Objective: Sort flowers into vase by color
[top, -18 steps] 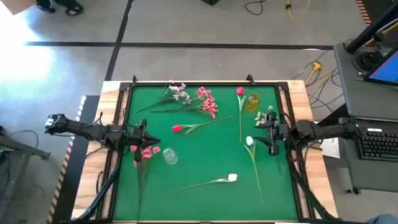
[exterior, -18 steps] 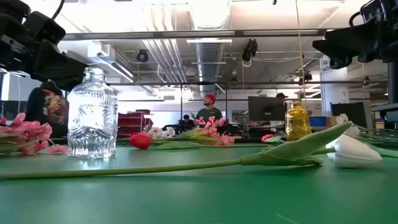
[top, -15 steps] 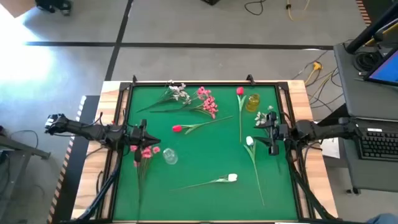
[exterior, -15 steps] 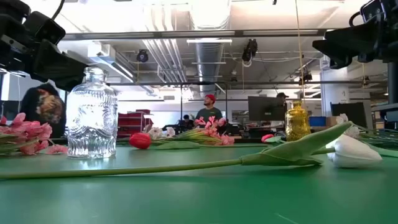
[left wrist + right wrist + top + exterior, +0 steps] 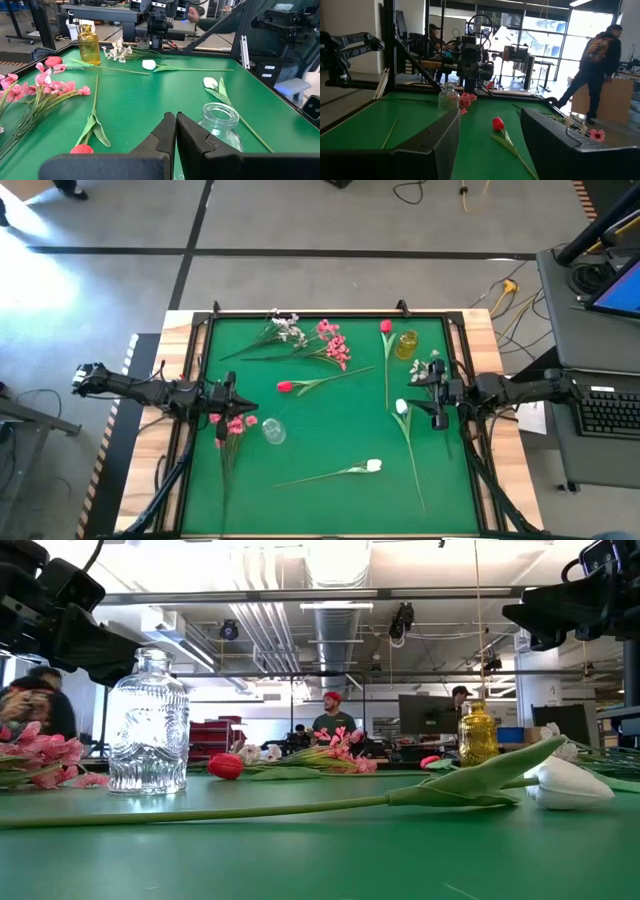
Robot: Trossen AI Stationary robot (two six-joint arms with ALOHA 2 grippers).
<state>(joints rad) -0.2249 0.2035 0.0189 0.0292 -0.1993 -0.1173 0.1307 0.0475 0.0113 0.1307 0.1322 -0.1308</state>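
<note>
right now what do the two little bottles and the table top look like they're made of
The clear bottle looks like pressed glass: see-through, with a ribbed pattern that catches light. The yellow bottle seems to be tinted glass, amber and glossy, though clear plastic can't be ruled out. The table top looks like a smooth green sheet or board, with a soft sheen.

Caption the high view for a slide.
Artificial flowers lie scattered on the green table around a clear glass vase and an amber glass vase.
</note>
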